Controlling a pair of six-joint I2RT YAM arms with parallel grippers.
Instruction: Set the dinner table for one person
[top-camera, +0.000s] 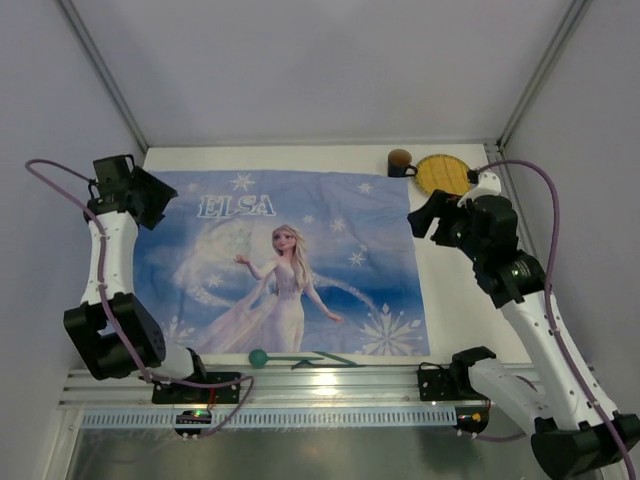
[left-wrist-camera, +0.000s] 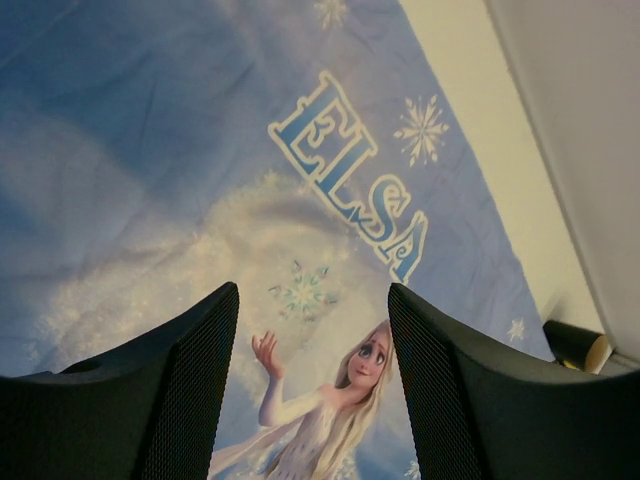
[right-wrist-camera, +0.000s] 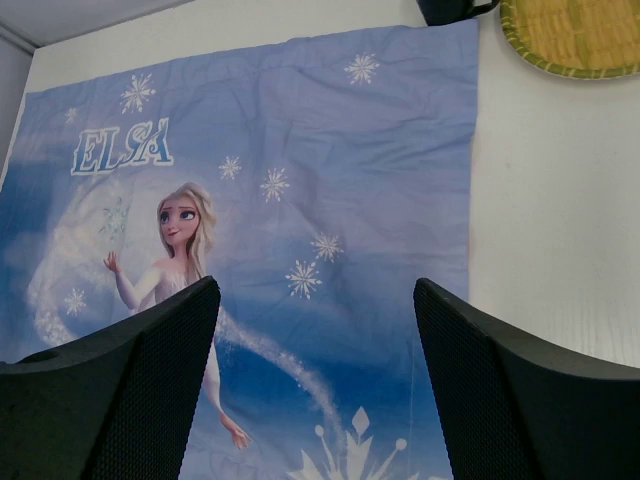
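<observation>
Here's the counter (top-camera: 300, 158), white and matte, filling the space between the silver rails, and most of its middle is covered by a blue cloth (top-camera: 300, 260) printed with "ELSA", a pale-haired figure and snowflakes. The cloth lies flat with a few soft creases, and bare counter shows along the far edge and down the right side. Over on the left, the left tool (left-wrist-camera: 312, 292) hangs above the cloth's far left corner. Its wrist view looks down on the lettering, and the two black fingers stand apart with only printed fabric showing in the gap, so it's released and grasping nothing. On the other side, the right tool (right-wrist-camera: 315, 285) is raised over the cloth's right edge, about where fabric meets bare counter. Its fingers are spread wide too, nothing between them, so it's also released. Up in the far right corner sits a dark mug (top-camera: 400, 162), just off the cloth's corner, and touching or just beside it is a round yellow woven plate (top-camera: 442, 173) with a green rim, partly hidden behind the right arm from above. Down at the near edge of the cloth, by the rail, lies a slim utensil (top-camera: 258, 357) with a round green end, its handle running to the right; I can't tell what kind it is.
</observation>
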